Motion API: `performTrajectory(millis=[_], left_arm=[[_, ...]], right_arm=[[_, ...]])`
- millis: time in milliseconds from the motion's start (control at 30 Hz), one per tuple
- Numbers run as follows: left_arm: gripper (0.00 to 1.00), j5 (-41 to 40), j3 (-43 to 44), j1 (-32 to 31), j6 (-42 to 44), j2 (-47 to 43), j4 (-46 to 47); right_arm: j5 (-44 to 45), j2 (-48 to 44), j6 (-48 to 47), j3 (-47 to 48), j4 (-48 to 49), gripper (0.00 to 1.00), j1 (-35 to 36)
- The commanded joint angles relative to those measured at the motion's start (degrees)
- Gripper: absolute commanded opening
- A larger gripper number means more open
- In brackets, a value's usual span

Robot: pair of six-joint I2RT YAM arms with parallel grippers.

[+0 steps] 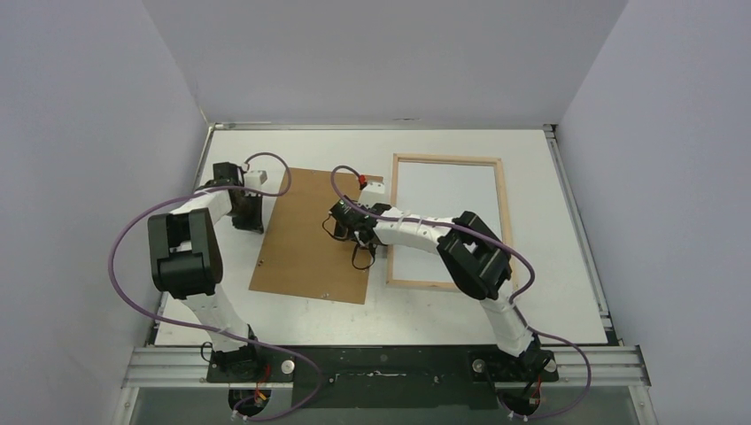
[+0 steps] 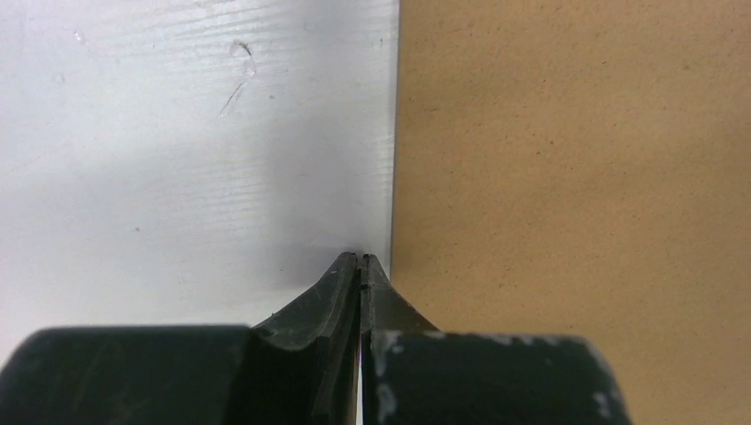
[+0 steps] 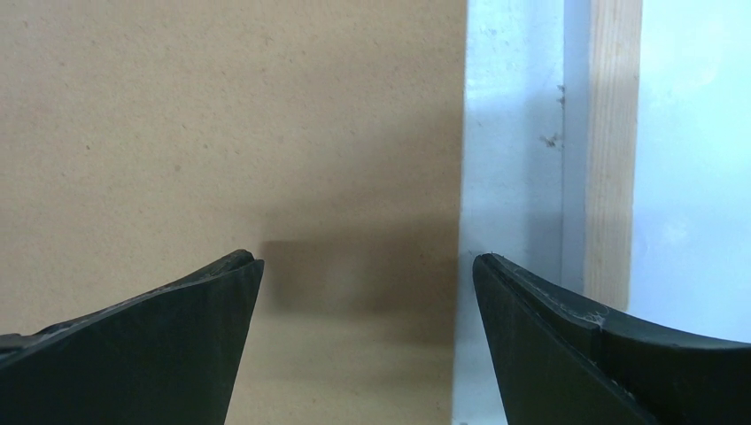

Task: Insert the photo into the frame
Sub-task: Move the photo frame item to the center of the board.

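The pale wood frame lies flat on the right half of the table; its left bar shows in the right wrist view. A plain white surface fills its inside, and I cannot tell whether that is the photo's back or the bare table. No printed image shows anywhere. My right gripper is open and empty, low over the right edge of the brown fibreboard panel. My left gripper is shut and empty, its tips at the panel's left edge.
The white table is walled in on three sides. A narrow strip of table separates the panel from the frame. Purple cables loop over both arms.
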Motion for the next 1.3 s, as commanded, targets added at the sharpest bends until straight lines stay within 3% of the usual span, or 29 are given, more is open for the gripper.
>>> performTrajectory(millis=[0, 433, 867, 1267], left_arm=[[0.0, -1.36, -2.7, -1.53, -0.94, 1.91, 1.45], [0.0, -0.54, -3.51, -2.79, -1.2, 2.22, 1.66], [0.0, 2.7, -2.61, -3.9, -2.14, 3.28, -0.51], [0.0, 5.32, -2.94, -4.95, -1.67, 3.62, -1.59]], right_arm=[[2.66, 3.59, 1.1, 4.97, -3.01, 0.94, 0.46], [5.78, 9.8, 4.21, 12.38, -13.31, 1.0, 2.75], [-10.05, 0.13, 3.1, 10.31, 2.16, 1.0, 1.65], [-12.21, -6.3, 4.47, 8.52, 6.66, 1.0, 1.24]])
